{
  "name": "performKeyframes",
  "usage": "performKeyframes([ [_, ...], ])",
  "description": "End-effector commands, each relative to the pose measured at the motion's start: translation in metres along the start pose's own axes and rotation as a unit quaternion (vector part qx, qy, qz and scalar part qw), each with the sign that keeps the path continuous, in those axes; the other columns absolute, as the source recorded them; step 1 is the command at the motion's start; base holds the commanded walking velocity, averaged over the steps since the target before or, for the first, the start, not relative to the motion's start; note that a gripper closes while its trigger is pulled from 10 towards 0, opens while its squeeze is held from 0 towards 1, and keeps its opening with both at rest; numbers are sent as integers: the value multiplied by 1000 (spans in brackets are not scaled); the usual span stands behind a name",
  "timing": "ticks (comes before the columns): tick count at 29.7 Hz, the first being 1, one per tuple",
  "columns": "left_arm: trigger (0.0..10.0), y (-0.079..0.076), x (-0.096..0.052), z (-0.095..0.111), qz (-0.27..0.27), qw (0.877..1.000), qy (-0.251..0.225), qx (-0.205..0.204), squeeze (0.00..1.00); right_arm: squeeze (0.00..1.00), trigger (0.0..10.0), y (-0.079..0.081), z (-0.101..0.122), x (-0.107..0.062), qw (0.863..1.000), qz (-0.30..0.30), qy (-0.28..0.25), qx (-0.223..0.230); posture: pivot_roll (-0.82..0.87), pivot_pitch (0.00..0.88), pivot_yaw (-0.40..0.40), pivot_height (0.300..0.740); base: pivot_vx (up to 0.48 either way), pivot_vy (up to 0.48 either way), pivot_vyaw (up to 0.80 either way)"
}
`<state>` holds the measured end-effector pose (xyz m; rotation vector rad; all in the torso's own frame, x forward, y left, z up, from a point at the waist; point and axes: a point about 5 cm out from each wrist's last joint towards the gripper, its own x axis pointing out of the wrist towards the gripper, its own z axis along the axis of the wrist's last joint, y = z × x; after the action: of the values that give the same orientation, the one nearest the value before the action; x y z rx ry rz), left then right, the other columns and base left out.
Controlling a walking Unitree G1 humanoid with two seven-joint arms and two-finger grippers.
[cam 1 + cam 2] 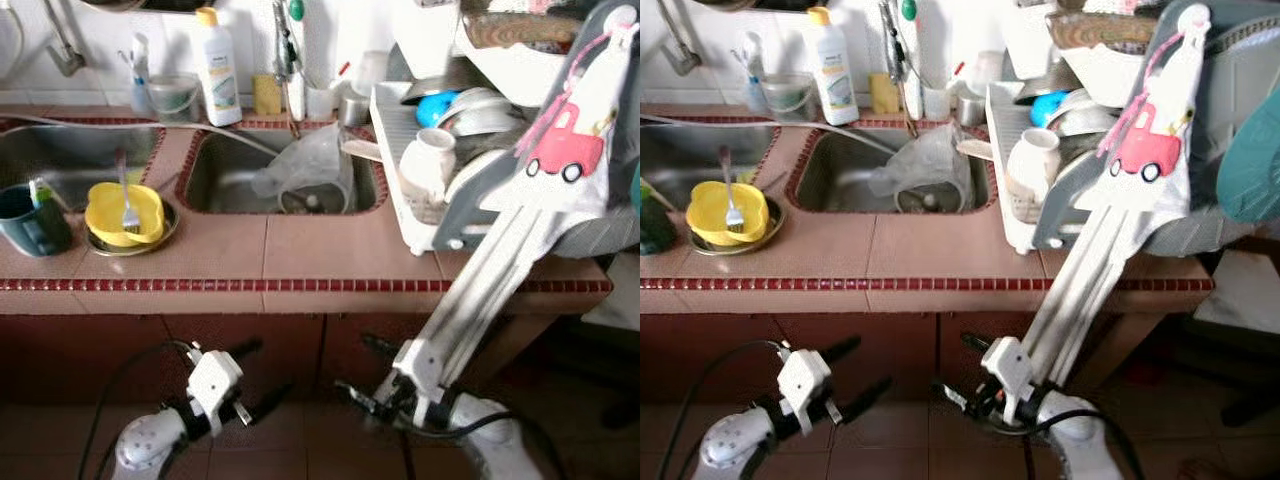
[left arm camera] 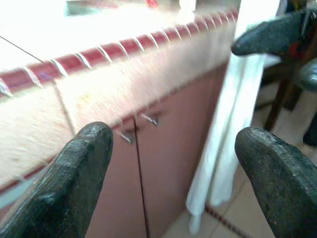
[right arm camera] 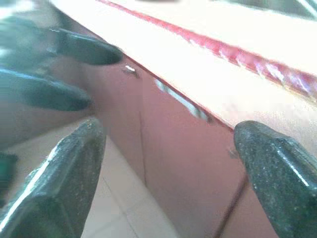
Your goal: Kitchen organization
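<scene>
From the head views, the left gripper (image 1: 258,378) and right gripper (image 1: 358,368) hung low before the dark red cabinet doors (image 1: 250,345), fingers spread wide, holding nothing. Well above and beyond the fingertips, on the pink tiled counter (image 1: 300,250), sat a yellow plastic bowl (image 1: 122,212) with a metal fork (image 1: 127,200) — beside a dark green mug (image 1: 30,220).

The left wrist view showed its black fingers (image 2: 74,178) apart, a white hanging cloth (image 2: 233,129) beyond.

The right wrist view showed fingers (image 3: 64,173) parted — the cabinet between them.
</scene>
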<state>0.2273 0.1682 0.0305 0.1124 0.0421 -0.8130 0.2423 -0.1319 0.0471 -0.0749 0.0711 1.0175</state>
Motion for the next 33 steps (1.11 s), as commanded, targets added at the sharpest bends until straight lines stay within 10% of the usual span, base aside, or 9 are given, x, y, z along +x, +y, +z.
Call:
performKeyframes([
  [1,10000,10,0,15,20,999,-28,-20,0,0,10000,-3,19,-2,999,21,-30,4,-51,0,-17,740,0,0,0],
  [7,10000,49,13,74,147,968,-172,-112,0,0,10000,-40,102,5,980,-65,-190,3,-57,0,-6,740,0,0,0],
  [15,10000,71,29,125,217,938,-238,-125,0,0,10000,-68,145,6,947,-195,-255,-9,-61,0,0,740,0,0,0],
  [25,10000,93,47,127,287,938,-164,-107,0,0,10000,-92,137,2,905,-365,-219,-11,-63,18,1,740,0,0,0],
  [33,10000,70,36,106,316,936,-123,-93,0,0,10000,-84,116,-10,871,-451,-194,-9,-63,0,3,740,0,0,0],
])
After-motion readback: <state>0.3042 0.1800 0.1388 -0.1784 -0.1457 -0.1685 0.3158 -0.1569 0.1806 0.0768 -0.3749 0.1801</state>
